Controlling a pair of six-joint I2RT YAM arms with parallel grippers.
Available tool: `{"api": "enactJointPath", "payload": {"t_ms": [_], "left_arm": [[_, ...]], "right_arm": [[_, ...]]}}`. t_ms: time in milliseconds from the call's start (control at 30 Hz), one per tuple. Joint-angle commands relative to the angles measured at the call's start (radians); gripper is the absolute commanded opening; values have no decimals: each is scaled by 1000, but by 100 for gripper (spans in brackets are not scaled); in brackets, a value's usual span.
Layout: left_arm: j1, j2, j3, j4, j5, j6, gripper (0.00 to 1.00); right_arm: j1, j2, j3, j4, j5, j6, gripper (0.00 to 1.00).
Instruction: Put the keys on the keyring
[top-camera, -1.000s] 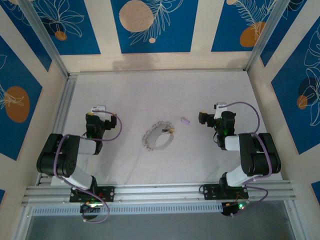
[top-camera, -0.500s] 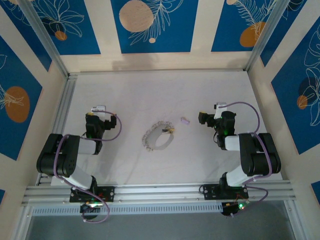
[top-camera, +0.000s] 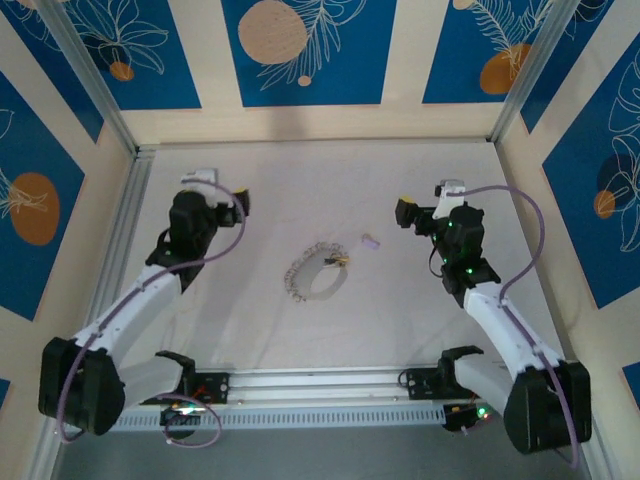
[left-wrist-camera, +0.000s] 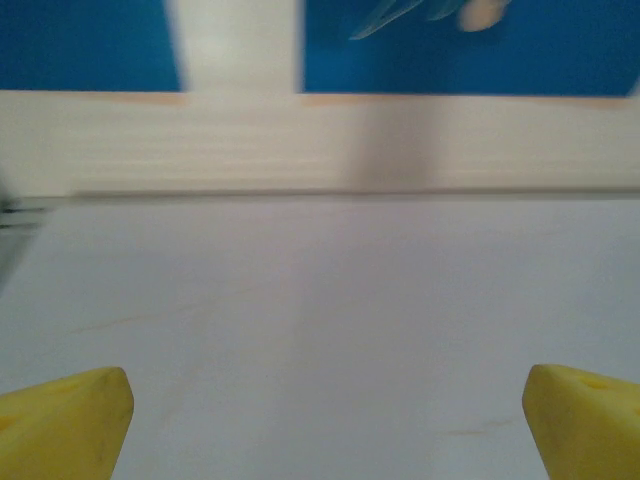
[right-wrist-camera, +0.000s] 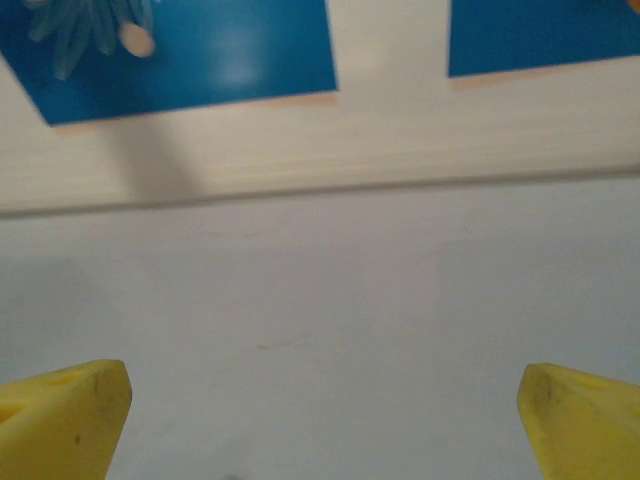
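Keyring (top-camera: 313, 272) lies limp near the middle of the tabletop (top-camera: 400, 320). A brassy-yellow key (top-camera: 339, 262) sits at the loop's right edge, though I cannot tell whether it is threaded on. The pale lilac key (top-camera: 370, 241) rests just beyond, apart from the ring. Off to one side hangs the left tool (left-wrist-camera: 320, 420), and off to the other the right tool (right-wrist-camera: 320, 420). Both are well clear of the ring, their yellow fingertips (left-wrist-camera: 65, 420) spread wide and gripping nothing.
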Motion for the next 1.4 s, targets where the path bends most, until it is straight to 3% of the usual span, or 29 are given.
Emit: {"api": "enactJointPath", "payload": {"t_ms": [0,67,267,467,667,800,967,1067,1267,1367], "left_arm": [[-114,90,128,-450,225,-156,100],[-171,140,176,-520,284,-162,100],[-236,137,180,-680,286,-171,100],[-312,49,26,-683,314,-256,79],[-501,64,34,-736,198,-272,66],[-495,58,35,-812,116,-244,56],[-395,-14,-41,-713,240,-304,56],[-329,-46,-83,-644,327,-341,56],[-236,-126,-129,-610,352,-368,59],[-183,-161,-146,-603,375,-371,59]], "right_arm": [[51,-39,55,-368,-97,116,99],[90,-45,74,-455,-179,142,99],[203,-24,71,-578,-349,172,99],[360,-43,-13,-567,-419,170,98],[370,-67,-106,-472,-464,225,94],[404,-65,-155,-392,-486,224,91],[583,42,-108,-336,-323,114,68],[629,173,-42,-310,-261,56,63],[712,380,64,-236,-146,-15,49],[765,495,143,-240,-97,-51,49]]}}
